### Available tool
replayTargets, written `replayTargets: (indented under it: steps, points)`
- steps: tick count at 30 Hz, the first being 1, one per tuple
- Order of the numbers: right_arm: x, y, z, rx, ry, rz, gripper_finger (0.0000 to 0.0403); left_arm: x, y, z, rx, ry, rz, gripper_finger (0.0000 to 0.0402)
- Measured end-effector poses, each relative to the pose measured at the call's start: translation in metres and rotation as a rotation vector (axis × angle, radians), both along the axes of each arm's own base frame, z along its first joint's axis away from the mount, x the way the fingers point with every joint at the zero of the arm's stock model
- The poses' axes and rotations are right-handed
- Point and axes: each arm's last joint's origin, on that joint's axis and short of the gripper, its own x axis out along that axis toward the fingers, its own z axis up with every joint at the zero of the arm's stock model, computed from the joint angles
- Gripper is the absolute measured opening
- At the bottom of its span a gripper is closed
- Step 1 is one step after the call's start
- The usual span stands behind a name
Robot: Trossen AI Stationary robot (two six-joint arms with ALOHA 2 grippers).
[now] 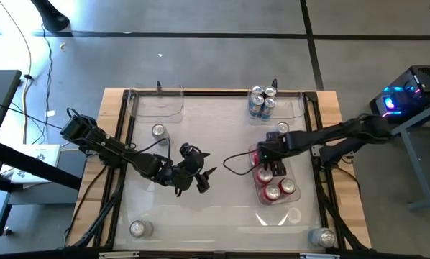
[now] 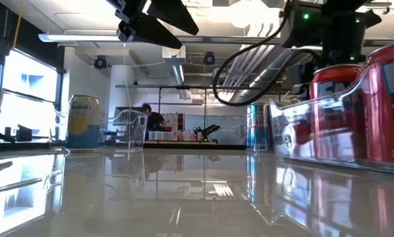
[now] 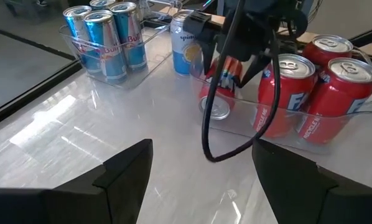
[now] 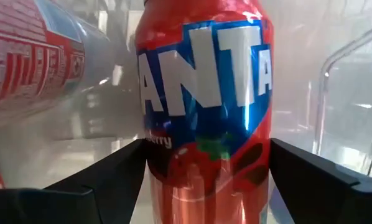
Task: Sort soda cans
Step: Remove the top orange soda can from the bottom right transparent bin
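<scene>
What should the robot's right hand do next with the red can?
Probably close on it and lift it. The right gripper stands open around the red can, which already sits in the clear bin with other red cans, and it looks about to be picked up.

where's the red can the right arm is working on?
The red can lies on its side in the clear bin on the table's right side, between the right tool's open fingers, next to the other red cans.

The table (image 1: 215,216) has a shiny clear top and wood edges. Three clear bins sit on it. One bin (image 1: 157,102) is at the far left. Another bin (image 1: 294,108) is at the far right. A third bin (image 1: 290,216) is nearer, on the right. Far across the room is a person (image 2: 151,120). A box (image 1: 405,97) with blue lights glows past the table's right side.
</scene>
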Motion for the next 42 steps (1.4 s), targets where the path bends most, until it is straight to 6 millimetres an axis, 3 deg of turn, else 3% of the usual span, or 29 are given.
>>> replayTargets:
  steps: [6,11,19,31,42]
  points:
    - [0.007,-0.004,-0.008,-0.01,0.011,0.019,0.0311,0.0,0.0,0.0,0.0,0.0,0.0,0.0268]
    - [0.006,-0.004,-0.008,0.0,0.017,0.022,0.0263,0.0,0.0,0.0,0.0,0.0,0.0,0.0268]
    - [0.003,-0.004,-0.004,0.01,-0.004,-0.003,0.0263,0.0,0.0,0.0,0.0,0.0,0.0,0.0268]
    - [-0.025,-0.004,0.033,0.052,-0.117,-0.112,0.0263,0.0,0.0,0.0,0.0,0.0,0.0,0.0268]
    - [-0.049,-0.006,0.068,0.021,-0.339,-0.203,0.0263,0.0,0.0,0.0,0.002,0.001,0.0,0.0268]
